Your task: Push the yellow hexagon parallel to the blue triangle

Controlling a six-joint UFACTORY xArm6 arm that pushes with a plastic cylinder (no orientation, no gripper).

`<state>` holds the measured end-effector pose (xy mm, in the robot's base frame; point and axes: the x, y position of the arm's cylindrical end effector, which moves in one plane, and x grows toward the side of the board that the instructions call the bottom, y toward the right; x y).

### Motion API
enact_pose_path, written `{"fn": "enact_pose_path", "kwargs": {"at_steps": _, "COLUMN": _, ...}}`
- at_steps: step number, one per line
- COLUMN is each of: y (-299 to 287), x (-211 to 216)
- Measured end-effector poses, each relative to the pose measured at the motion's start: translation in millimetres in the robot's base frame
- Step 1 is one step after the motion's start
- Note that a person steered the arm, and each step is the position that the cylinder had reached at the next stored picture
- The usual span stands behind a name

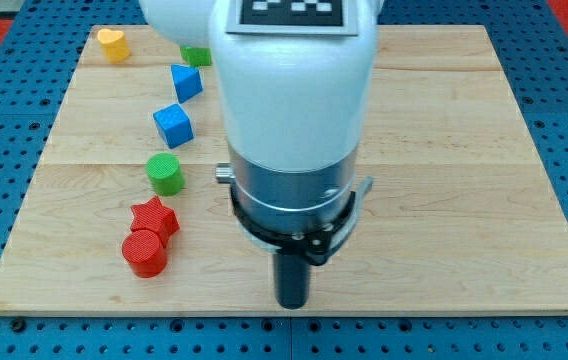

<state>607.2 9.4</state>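
Seven blocks are counted on the wooden board (pixel 464 150): one yellow heart (pixel 113 44) at the view's top left; two red, a cylinder (pixel 145 252) touching a star (pixel 155 216); two green, a cylinder (pixel 164 173) and a partly hidden block (pixel 196 56); two blue, a cube (pixel 174 124) and a triangle (pixel 186 81). No yellow hexagon is seen. My tip (pixel 292 303), a bare rod with nothing to grasp, is placed right of the red pair, apart.
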Motion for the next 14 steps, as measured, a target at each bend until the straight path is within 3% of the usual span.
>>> {"fn": "enact_pose_path", "kwargs": {"at_steps": 1, "y": -14.6, "x": 11.5}}
{"fn": "enact_pose_path", "kwargs": {"at_steps": 3, "y": -112.5, "x": 11.8}}
{"fn": "enact_pose_path", "kwargs": {"at_steps": 4, "y": -122.8, "x": 11.4}}
{"fn": "enact_pose_path", "kwargs": {"at_steps": 6, "y": -245.3, "x": 3.6}}
{"fn": "enact_pose_path", "kwargs": {"at_steps": 7, "y": -241.2, "x": -13.9}}
{"fn": "enact_pose_path", "kwargs": {"at_steps": 9, "y": -269.2, "x": -211.0}}
{"fn": "enact_pose_path", "kwargs": {"at_steps": 11, "y": -290.6, "x": -377.9}}
{"fn": "enact_pose_path", "kwargs": {"at_steps": 12, "y": -297.7, "x": -412.8}}
{"fn": "enact_pose_path", "kwargs": {"at_steps": 14, "y": -171.8, "x": -411.8}}
